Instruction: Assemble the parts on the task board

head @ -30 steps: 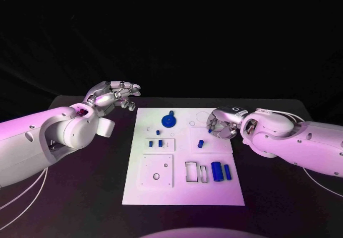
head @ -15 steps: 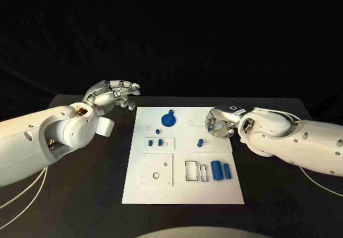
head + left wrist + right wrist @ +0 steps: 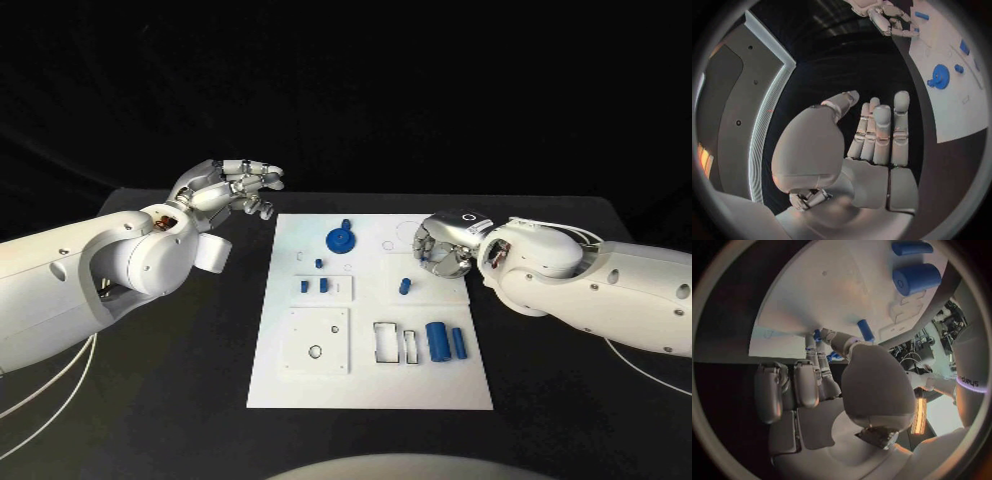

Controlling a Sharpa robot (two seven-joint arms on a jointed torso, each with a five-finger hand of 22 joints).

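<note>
White board (image 3: 433, 385) lies mid-table, carrying small blue pieces — a gear (image 3: 340, 240), pegs, two cylinders (image 3: 437, 345). Right hand (image 3: 440, 246) over its far right edge, grasp unclear; left hand (image 3: 231, 186) beside it, released — fingers extended.

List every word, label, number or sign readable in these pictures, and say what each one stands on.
No text can be read with certainty.
Robot's body: dark lettering runs along its white shell in the right wrist view, cut off and too bent to read.
Task board: no printing shows on it.
Blue parts: no markings show on them.
</note>
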